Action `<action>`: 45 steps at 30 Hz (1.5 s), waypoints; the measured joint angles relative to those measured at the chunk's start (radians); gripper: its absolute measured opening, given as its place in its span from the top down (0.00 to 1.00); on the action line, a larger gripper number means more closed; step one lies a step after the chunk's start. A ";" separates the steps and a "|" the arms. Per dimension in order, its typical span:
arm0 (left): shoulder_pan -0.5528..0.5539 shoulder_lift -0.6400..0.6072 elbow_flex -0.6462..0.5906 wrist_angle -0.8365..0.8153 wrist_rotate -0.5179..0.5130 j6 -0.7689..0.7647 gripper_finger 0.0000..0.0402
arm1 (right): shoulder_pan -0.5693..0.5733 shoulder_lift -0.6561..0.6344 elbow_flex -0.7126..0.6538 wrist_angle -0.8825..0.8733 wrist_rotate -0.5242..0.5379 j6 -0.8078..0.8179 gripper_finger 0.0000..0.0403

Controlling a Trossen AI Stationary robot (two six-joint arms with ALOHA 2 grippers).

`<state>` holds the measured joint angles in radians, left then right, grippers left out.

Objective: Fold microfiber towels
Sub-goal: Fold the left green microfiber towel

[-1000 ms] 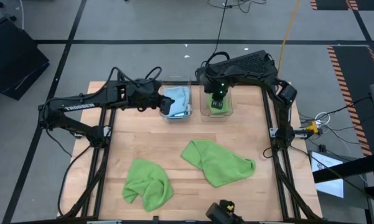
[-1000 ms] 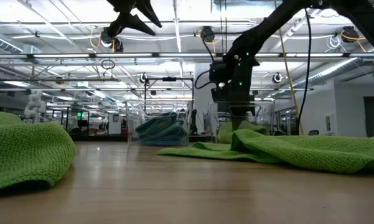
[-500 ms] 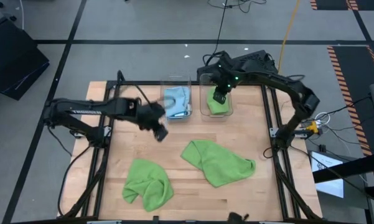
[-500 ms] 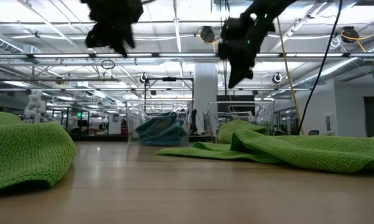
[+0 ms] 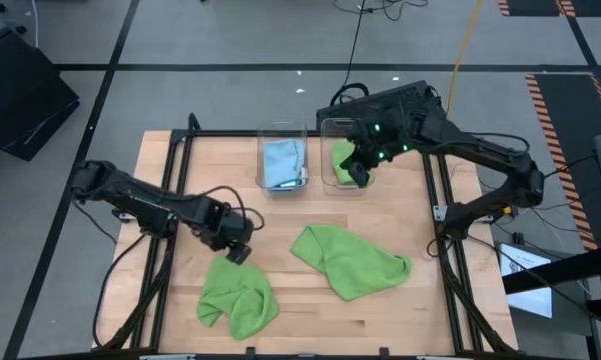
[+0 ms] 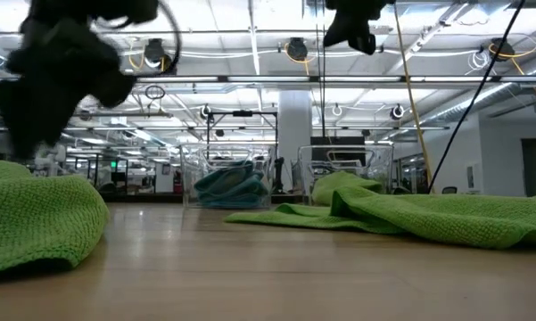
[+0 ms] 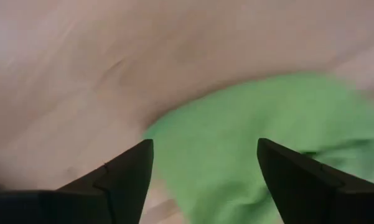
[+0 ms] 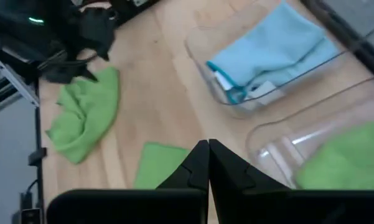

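Observation:
Two lime green microfiber towels lie crumpled on the table: one near the front left (image 5: 238, 297), one in the middle (image 5: 350, 260). A folded light blue towel (image 5: 283, 162) lies in the left clear bin (image 5: 280, 130), and a green one (image 5: 342, 160) in the right clear bin (image 5: 326, 180). My left gripper (image 5: 238, 252) (image 7: 205, 155) is open just above the far edge of the front-left towel (image 7: 249, 143). My right gripper (image 5: 361, 176) (image 8: 206, 163) is shut and empty, high over the right bin.
The two bins stand side by side at the table's far edge. Bare wood (image 5: 280, 225) lies between the bins and the loose towels. Dark frame rails (image 5: 170, 200) run along the table's left and right sides.
My left gripper has swung from the blue towel's bin toward the table's near left and come down over the front-left green towel. My right gripper has risen out of the right bin, leaving the green towel in it.

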<state>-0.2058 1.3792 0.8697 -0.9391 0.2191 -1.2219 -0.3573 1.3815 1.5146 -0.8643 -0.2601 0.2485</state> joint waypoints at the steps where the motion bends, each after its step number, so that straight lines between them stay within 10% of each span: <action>1: -0.005 0.000 -0.029 0.003 0.018 -0.019 0.29 | 0.024 -0.003 0.000 0.001 0.017 0.022 1.00; 22: -0.039 0.016 -0.219 0.194 0.046 0.455 0.46 | 0.265 0.003 0.000 0.152 0.054 0.207 1.00; 31: -0.040 0.016 -0.241 0.310 0.072 0.511 0.93 | 0.264 0.003 -0.004 0.153 0.051 0.141 1.00; 45: -0.058 0.008 0.185 0.186 -0.194 0.509 0.99 | 0.221 0.003 -0.129 0.168 0.046 0.179 1.00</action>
<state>-0.2641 1.3869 1.0542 -0.7535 0.0247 -0.7124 -0.1360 1.3843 1.3853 -0.6964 -0.2137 0.4272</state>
